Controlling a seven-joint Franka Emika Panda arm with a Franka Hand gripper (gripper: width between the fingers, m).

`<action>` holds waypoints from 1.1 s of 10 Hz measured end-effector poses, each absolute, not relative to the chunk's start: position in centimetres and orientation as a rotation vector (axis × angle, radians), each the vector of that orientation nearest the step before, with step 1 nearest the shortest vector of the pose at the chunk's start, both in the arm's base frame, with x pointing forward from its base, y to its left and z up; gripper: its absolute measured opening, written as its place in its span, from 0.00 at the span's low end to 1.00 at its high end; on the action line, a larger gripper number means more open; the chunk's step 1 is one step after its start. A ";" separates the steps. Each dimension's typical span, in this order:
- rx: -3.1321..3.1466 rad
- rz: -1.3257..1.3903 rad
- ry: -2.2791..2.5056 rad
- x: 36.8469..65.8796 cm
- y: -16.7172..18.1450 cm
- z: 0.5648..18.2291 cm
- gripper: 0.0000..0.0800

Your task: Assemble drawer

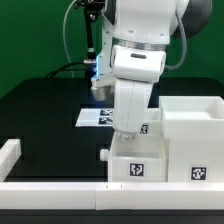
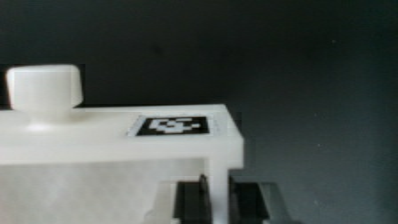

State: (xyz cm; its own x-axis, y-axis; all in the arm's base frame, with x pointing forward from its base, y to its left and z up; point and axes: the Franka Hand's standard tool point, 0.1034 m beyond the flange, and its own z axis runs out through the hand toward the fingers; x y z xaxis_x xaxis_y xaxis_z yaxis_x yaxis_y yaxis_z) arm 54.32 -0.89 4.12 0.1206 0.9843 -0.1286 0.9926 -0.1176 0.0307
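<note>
Reaching down through the centre of the exterior view with the white robot arm (image 1: 140,60), and setting the black two-finger gripper (image 1: 127,134) onto the small white plastic open-top tray (image 1: 135,158) of the drawer. Holds the jaws drawn almost fully together, leaving only a hairline slit between the black fingers (image 2: 191,200) in the wrist view. Cannot confirm from either view whether a thin wall of the tray is pinched in that slit or nothing is held.

Locates the tray at the lower centre of the exterior view, resting on the black table (image 1: 50,110). Points the round white knob (image 2: 45,92) of the tray toward the exterior view's left. Shows, in the wrist view, the knob projecting from the tray's front panel, with a black-and-white square tag (image 2: 178,126) on the edge of that panel, near the knob and apart from it.

Locates the large white boxy plastic housing (image 1: 195,135) at the exterior view's right, just beside the tray; cannot tell whether touching. Carries one more square tag on the near face of each part.

Finds the marker board (image 1: 98,117) flat on the table at mid-frame, behind the tray and partly hidden by the arm. Finds the low white rails (image 1: 60,190) along the bottom edge and at the lower left of the exterior view.
</note>
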 end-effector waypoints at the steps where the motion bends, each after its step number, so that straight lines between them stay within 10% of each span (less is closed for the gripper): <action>1: 2.274 -0.117 2.002 54.3 -0.9 4.1 0.04; 11: 2.298 -0.102 1.970 54.7 -0.6 4.7 0.04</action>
State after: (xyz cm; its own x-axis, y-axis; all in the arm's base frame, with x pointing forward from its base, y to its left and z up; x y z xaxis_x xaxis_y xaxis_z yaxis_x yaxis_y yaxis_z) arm 54.69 -0.58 4.67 0.1541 0.9802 -0.1239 0.9878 -0.1501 0.0415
